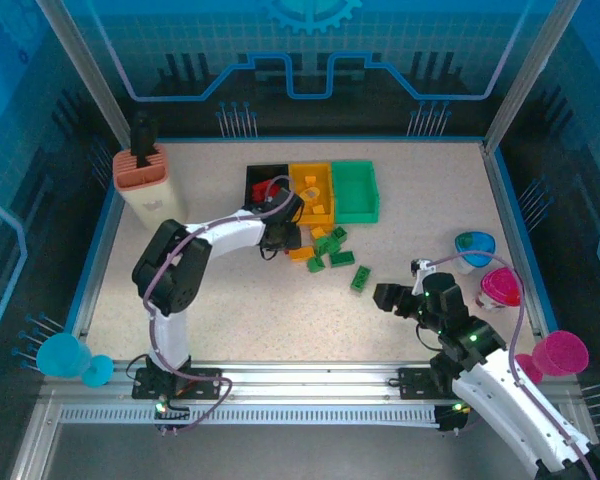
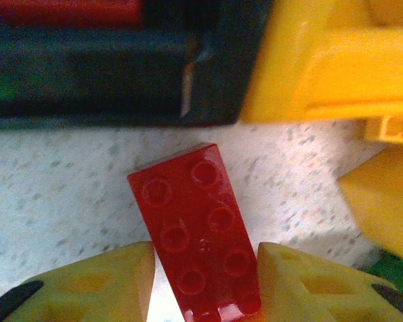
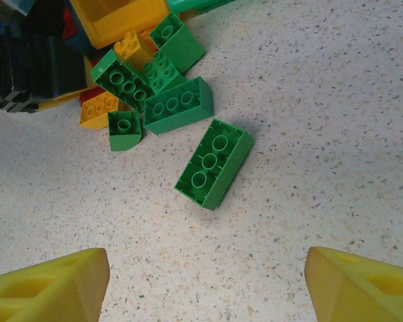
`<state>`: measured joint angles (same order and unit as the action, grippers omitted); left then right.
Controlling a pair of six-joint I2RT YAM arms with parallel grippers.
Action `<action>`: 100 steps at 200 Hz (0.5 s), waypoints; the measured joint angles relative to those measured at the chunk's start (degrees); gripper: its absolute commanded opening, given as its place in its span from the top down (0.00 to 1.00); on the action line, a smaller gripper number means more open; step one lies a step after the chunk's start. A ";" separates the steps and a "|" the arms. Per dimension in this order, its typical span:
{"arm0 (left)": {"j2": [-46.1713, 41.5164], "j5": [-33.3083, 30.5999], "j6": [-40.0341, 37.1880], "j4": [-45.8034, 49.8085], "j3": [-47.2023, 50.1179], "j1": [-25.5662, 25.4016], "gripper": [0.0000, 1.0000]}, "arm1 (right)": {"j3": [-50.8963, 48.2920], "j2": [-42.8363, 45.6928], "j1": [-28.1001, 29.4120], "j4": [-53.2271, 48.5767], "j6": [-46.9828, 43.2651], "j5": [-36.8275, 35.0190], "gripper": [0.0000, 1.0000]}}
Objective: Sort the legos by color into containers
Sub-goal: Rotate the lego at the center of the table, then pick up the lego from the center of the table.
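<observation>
Currently, the left gripper (image 1: pixel 280 237) is positioned just in front of the black bin (image 1: pixel 257 176), low over the table (image 1: pixel 230 310). In the left wrist view, a red brick (image 2: pixel 198 235) is seen lying flat on the table between the yellow fingers (image 2: pixel 101 282), studs up and skewed to them. The jaws are set narrow about it: the right finger appears to touch its side, while a thin strip of table is visible on the left side, so the brick is not clamped. The black bin wall (image 2: pixel 107 74) and the yellow-orange bin (image 2: pixel 329 60) are located just beyond the brick. The right gripper (image 1: pixel 395 298) is held wide open, near a lone green brick (image 3: pixel 213 163) that lies apart from the pile of green and yellow-orange legos (image 1: pixel 325 245). That pile is located directly in front of the yellow-orange bin and the green bin (image 1: pixel 370 190). Red pieces (image 1: pixel 275 188) are seen in the black bin.
</observation>
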<state>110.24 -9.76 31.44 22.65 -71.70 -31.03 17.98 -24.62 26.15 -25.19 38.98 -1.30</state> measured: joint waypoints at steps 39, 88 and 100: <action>-0.46 -1.03 0.00 2.64 -0.52 0.00 0.34 | 0.00 -0.33 -0.02 0.79 0.00 0.20 0.22; 2.69 -2.03 -0.33 4.61 -5.77 0.00 0.31 | 0.02 -1.40 -0.07 0.81 0.00 0.31 0.22; 3.89 -2.05 -0.39 4.70 -6.19 0.00 0.33 | 0.02 -1.55 -0.09 0.81 0.00 0.31 0.23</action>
<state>114.13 -11.81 31.05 27.35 -77.89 -31.03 18.00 -26.17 26.06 -24.38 38.98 -0.99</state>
